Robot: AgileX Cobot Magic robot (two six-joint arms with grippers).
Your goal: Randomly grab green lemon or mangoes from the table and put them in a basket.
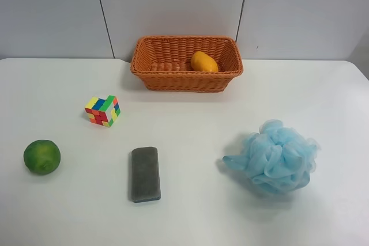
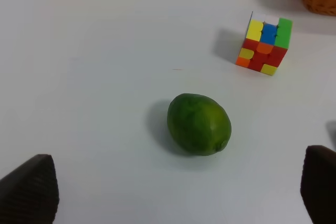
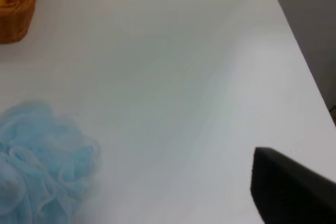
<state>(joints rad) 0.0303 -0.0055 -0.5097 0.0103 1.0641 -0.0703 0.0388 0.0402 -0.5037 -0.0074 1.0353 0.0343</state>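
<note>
The green lemon (image 1: 41, 156) lies on the white table (image 1: 190, 125) at the exterior high view's left. In the left wrist view the lemon (image 2: 199, 124) sits ahead of my left gripper (image 2: 176, 184), which is open with its fingertips (image 2: 31, 187) wide apart and nothing between them. The orange-yellow mango (image 1: 204, 62) lies inside the wicker basket (image 1: 155, 73) at the back. Of my right gripper only one dark finger (image 3: 289, 187) shows, above bare table, but it is open. No arm shows in the exterior high view.
A colourful cube (image 1: 103, 110) stands between the lemon and the basket, also in the left wrist view (image 2: 264, 45). A grey block (image 1: 145, 173) lies front of centre. A blue bath pouf (image 1: 273, 156) sits at the view's right, also in the right wrist view (image 3: 39, 161).
</note>
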